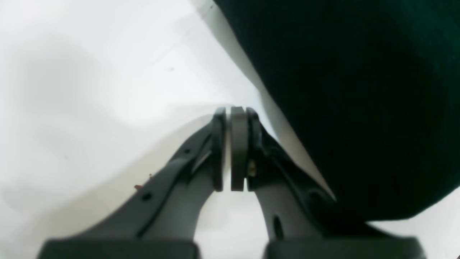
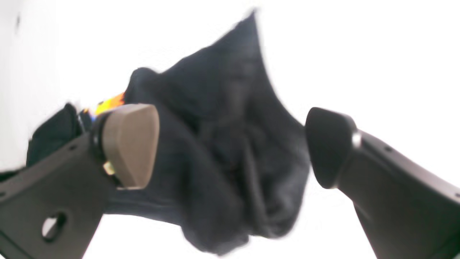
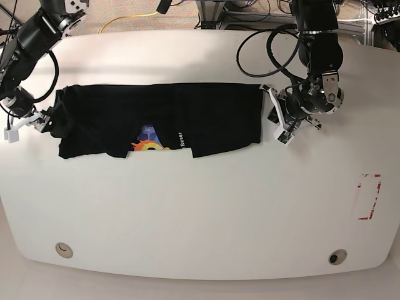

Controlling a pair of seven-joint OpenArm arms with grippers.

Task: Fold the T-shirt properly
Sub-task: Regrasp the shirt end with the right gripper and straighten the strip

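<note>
The black T-shirt [image 3: 162, 112] lies as a long flat band across the far half of the white table [image 3: 200, 212]. Its orange and blue print [image 3: 149, 142] and white lettering peek out at its near edge. My left gripper [image 3: 275, 117] sits just off the shirt's right edge. In the left wrist view that gripper [image 1: 228, 112] is shut on nothing, with black cloth [image 1: 359, 100] beside it. My right gripper [image 3: 45, 119] is at the shirt's left end. Its fingers [image 2: 131, 144] stand open around a bunched-up fold of the cloth [image 2: 230, 151], and a bit of orange print [image 2: 107, 102] shows behind.
A red tape rectangle [image 3: 369, 197] marks the table at the right. Two round holes [image 3: 62, 250] [image 3: 337, 257] sit near the front edge. Cables and arm bases crowd the far edge [image 3: 275, 44].
</note>
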